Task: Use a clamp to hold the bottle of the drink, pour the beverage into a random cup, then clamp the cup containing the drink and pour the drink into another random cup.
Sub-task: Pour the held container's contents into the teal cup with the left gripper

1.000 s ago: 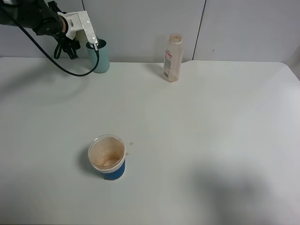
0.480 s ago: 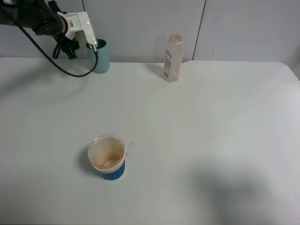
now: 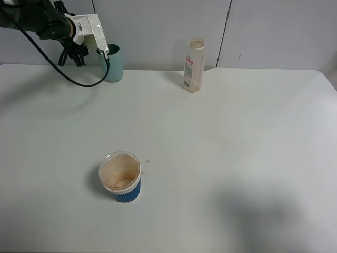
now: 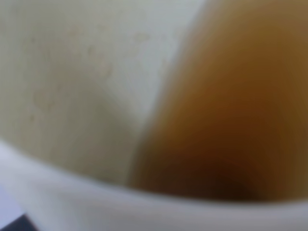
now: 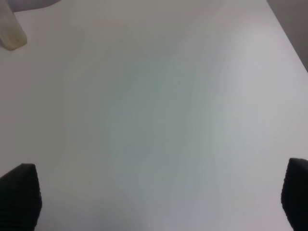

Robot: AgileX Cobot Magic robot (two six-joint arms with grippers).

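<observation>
- Since a second ago: nothing has moved.
- Left gripper (image 3: 73,52): closed. Its wrist view is filled by the inside of the pale yellow-green cup (image 4: 72,96), so it looks pinched by the wall; fingers themselves not seen.
- Beverage (image 4: 231,110): brown, lying against one side of that cup's inside, view blurred.
- Right gripper (image 5: 158,192): jaws wide apart, empty, over bare table (image 3: 237,147); not seen from the high camera.
- Cups, 3: the pale one at the left gripper (hidden in the high view); the teal cup (image 3: 113,63) upright at the back-left edge, just beside the left arm's white camera mount (image 3: 92,29); a short blue-sleeved cup (image 3: 120,176), stained inside, near the front left, well apart from the rest.
- Bottle (image 3: 194,65), 1: upright, capless, back middle of the table.
- Grippers, 2.
</observation>
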